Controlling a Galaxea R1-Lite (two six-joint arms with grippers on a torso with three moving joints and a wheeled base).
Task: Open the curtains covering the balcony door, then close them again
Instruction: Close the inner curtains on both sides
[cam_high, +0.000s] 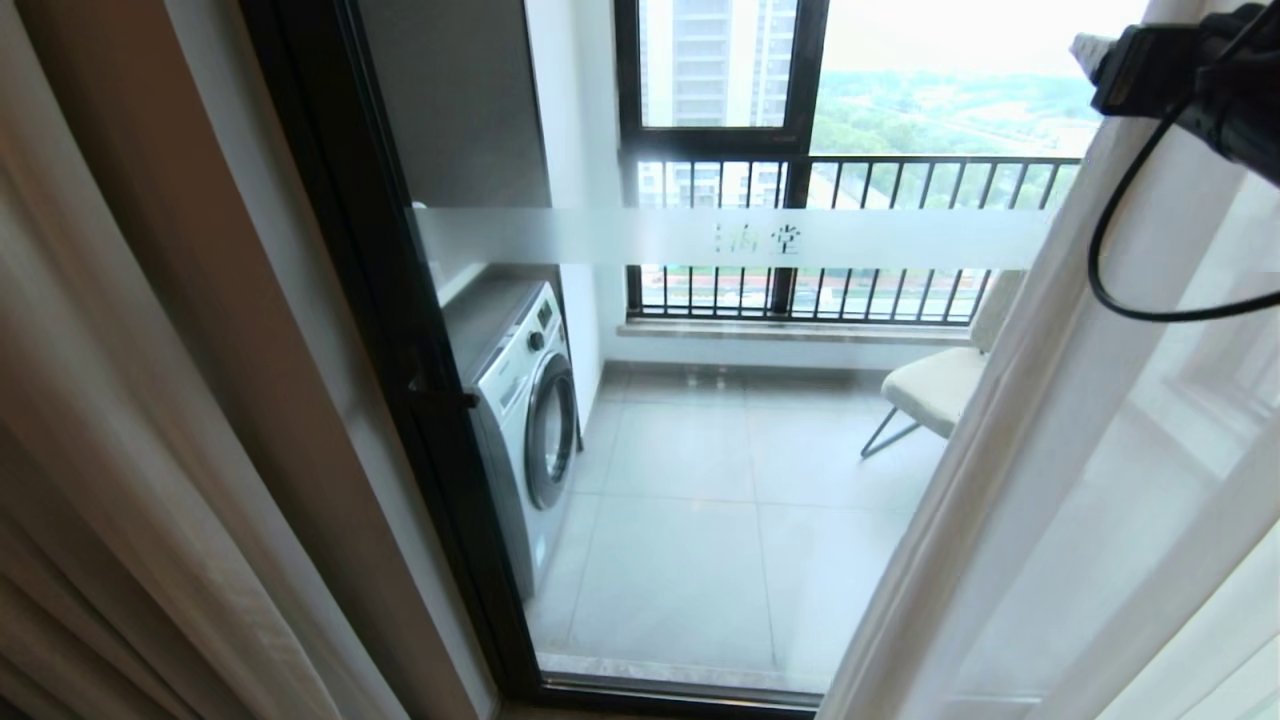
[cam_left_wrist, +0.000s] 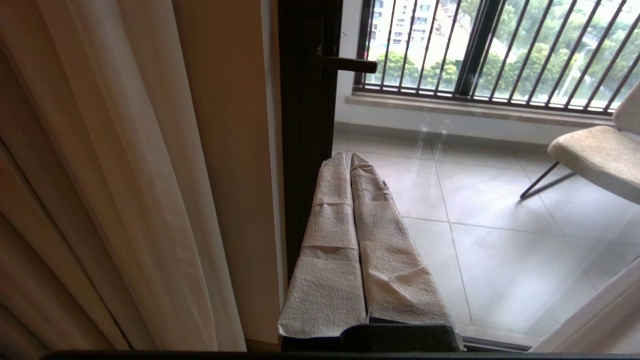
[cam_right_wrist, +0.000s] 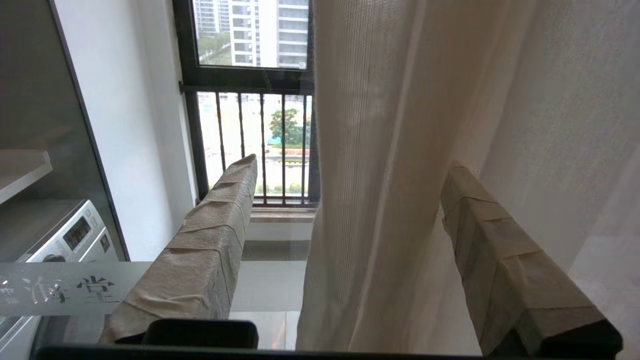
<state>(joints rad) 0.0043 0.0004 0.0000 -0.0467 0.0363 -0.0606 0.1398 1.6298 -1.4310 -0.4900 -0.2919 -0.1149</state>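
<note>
Sheer curtain (cam_right_wrist: 380, 175) hangs between my right gripper (cam_right_wrist: 350, 175)'s spread fingers, ungrasped; the door (cam_high: 700, 450) is uncovered, closing remains; left gripper (cam_left_wrist: 350, 157) clenched, empty.

The sheer curtain (cam_high: 1060, 450) veils the chair's (cam_high: 935, 385) far side, seemingly.

I noted one marking only: small characters on the frosted band (cam_high: 760, 238) across the balcony door (cam_high: 400, 330). Two were legible, 海堂; those beside them were indistinct. The washing machine (cam_high: 525, 400) panel lettering was unreadable.
</note>
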